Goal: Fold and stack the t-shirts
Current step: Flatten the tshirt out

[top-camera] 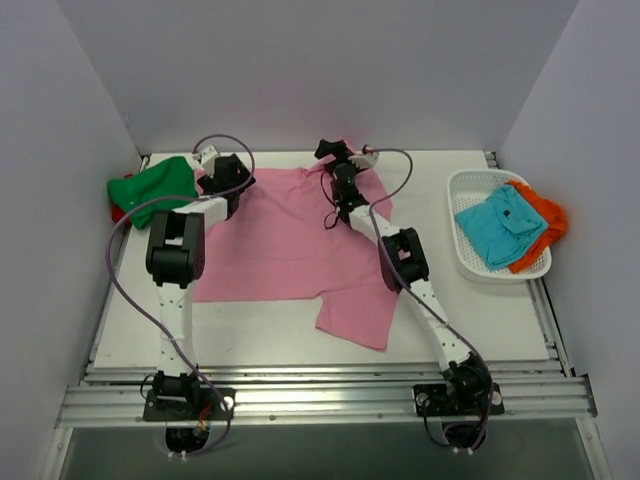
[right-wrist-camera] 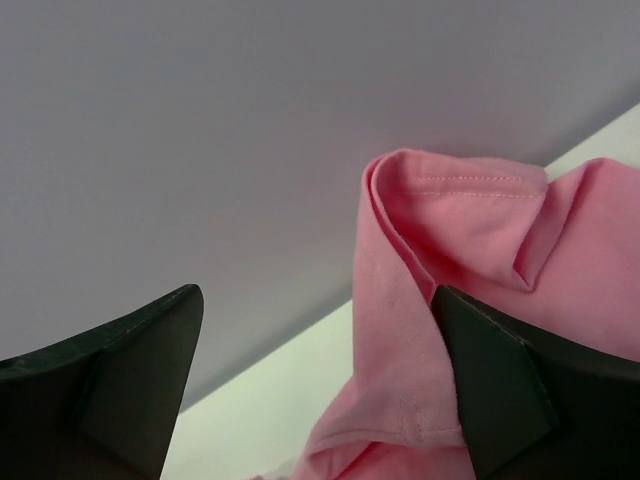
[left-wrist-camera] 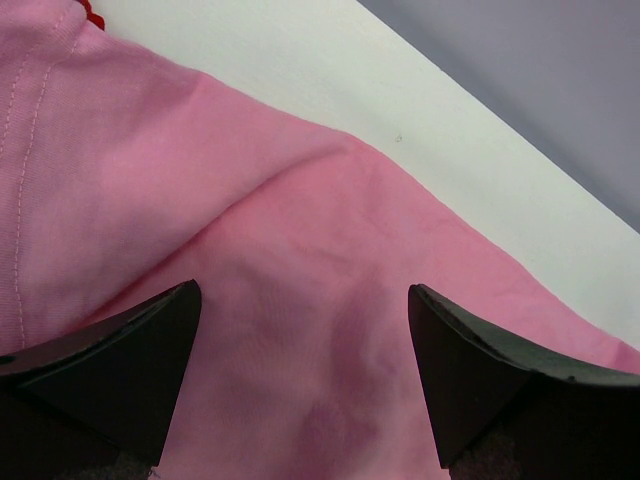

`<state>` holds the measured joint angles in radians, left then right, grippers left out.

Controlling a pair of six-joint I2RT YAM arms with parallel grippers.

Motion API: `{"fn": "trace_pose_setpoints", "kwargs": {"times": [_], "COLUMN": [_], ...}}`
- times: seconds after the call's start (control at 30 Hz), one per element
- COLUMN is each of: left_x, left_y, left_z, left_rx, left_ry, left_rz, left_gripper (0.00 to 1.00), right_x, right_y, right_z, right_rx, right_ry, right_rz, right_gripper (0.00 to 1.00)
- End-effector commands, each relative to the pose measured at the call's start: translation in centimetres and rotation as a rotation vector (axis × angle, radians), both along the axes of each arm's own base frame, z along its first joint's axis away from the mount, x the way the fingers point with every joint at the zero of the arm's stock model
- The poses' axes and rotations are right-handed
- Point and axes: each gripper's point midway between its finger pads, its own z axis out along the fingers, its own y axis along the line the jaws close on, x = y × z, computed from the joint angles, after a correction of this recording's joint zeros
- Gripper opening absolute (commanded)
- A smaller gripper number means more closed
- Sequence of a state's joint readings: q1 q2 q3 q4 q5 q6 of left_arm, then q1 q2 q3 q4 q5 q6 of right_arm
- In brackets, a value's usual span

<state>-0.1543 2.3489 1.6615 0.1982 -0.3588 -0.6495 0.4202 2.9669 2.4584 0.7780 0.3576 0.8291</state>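
Top external view: the large pink collared cloth t-shirt lies unfolded beneath the left gripper's spread, empty fingers, one sleeve just ahead of the right gripper's equally spread fingers; the crumpled green cloth shirt, teal cloth shirt and orange cloth shirt lie apart, so folding has apparently barely begun.

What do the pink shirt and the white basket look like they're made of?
Pink shirt: soft matte knit cloth, probably cotton jersey; it creases softly and shows stitched hems. White basket: apparently rigid moulded plastic, smooth, with a perforated mesh wall.
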Motion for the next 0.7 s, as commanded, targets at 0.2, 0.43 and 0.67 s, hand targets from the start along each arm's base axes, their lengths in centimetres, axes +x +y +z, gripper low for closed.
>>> {"fn": "trace_pose_setpoints", "kwargs": {"times": [0.2,0.43,0.67], "left_x": [0.8,1.2,-0.2], "left_y": [-0.4,-0.3,-0.6], "left_z": [3.6,3.6,5.7], "left_rx": [-0.011,-0.002,0.026], "left_ry": [-0.083,-0.078,-0.128], "left_rz": [-0.013,-0.015,-0.013], "left_gripper": [0.94,0.94,0.94], "right_x": [-3.5,-6.1,-12.2], "right_y": [2.5,3.3,-5.0], "right_z": [13.3,20.3,23.3], "right_rx": [0.181,-0.111,-0.346], "right_ry": [-0.441,-0.496,-0.158], "right_rz": [-0.125,-0.055,-0.209], "right_gripper": [0.97,1.00,1.00]}}
